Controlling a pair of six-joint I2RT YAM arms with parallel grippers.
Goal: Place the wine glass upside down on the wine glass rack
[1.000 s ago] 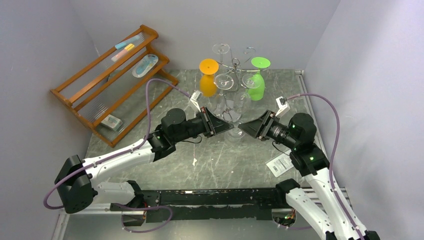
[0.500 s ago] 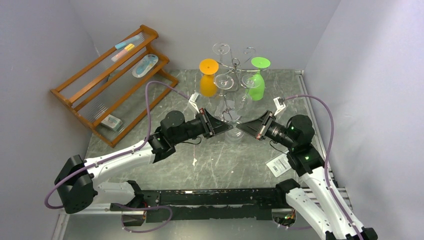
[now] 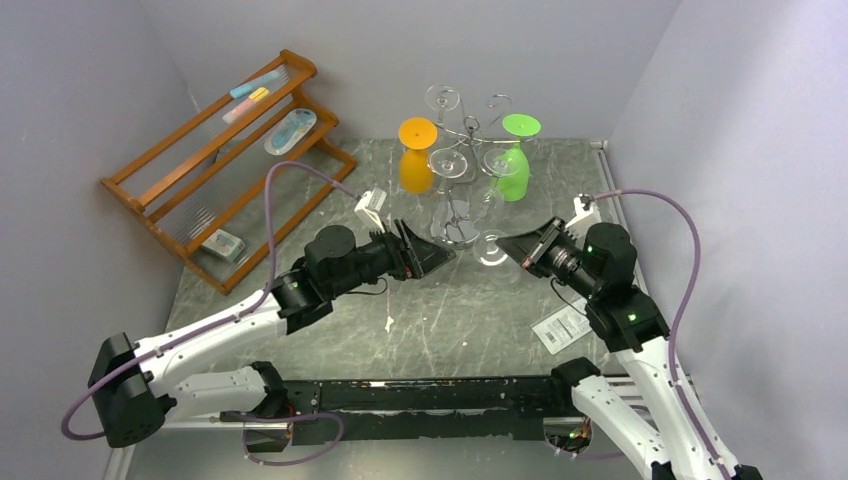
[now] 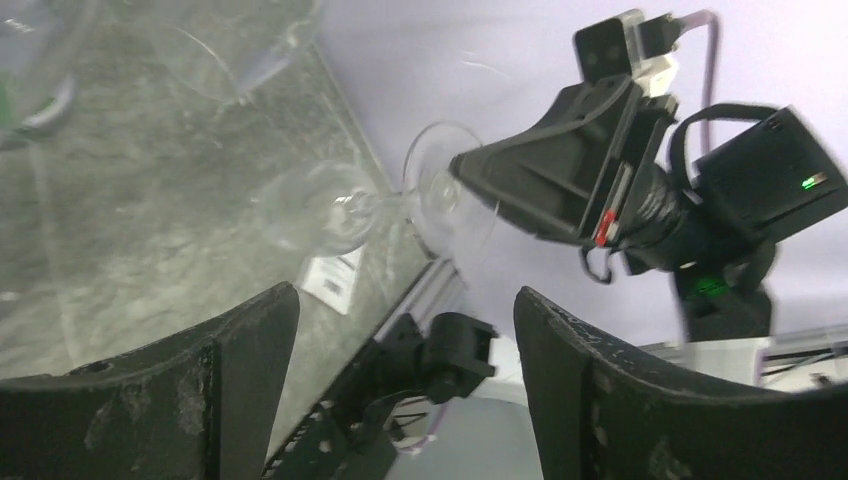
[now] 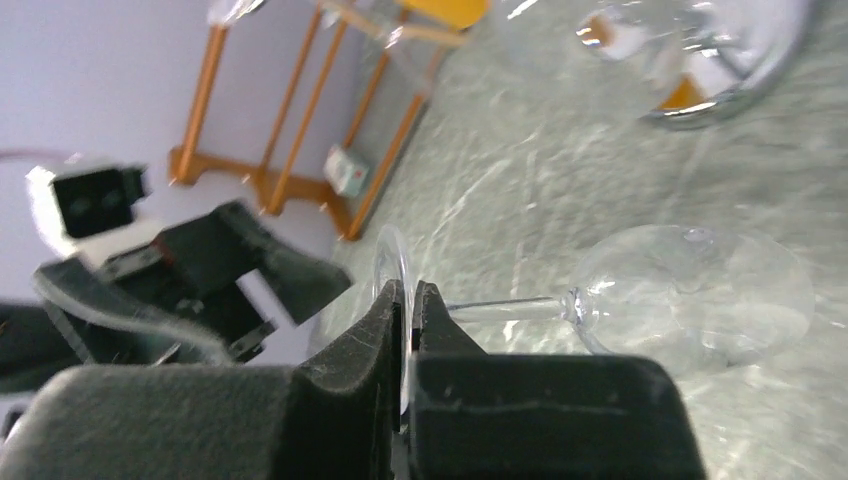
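A clear wine glass [image 3: 492,250] hangs over the table in front of the wine glass rack [image 3: 470,135], a silver wire stand on a round chrome base [image 5: 720,100]. My right gripper [image 3: 505,247] is shut on the glass's foot. In the right wrist view the jaws [image 5: 410,290] pinch the foot disc edge-on, and the stem runs right to the bowl [image 5: 700,300]. My left gripper [image 3: 435,252] stands open to the left of the glass, apart from it. The left wrist view shows nothing between its fingers [image 4: 405,300], with the glass [image 4: 320,205] beyond them.
An orange glass [image 3: 416,160], a green glass [image 3: 514,165] and clear glasses [image 3: 449,163] hang upside down on the rack. A wooden tiered shelf [image 3: 230,150] leans at the back left. A paper tag [image 3: 558,328] lies by the right arm. Walls close three sides.
My left gripper has opened, let go of the glass and drawn back to the left. My right gripper has shut on the foot and shifted right with the glass.
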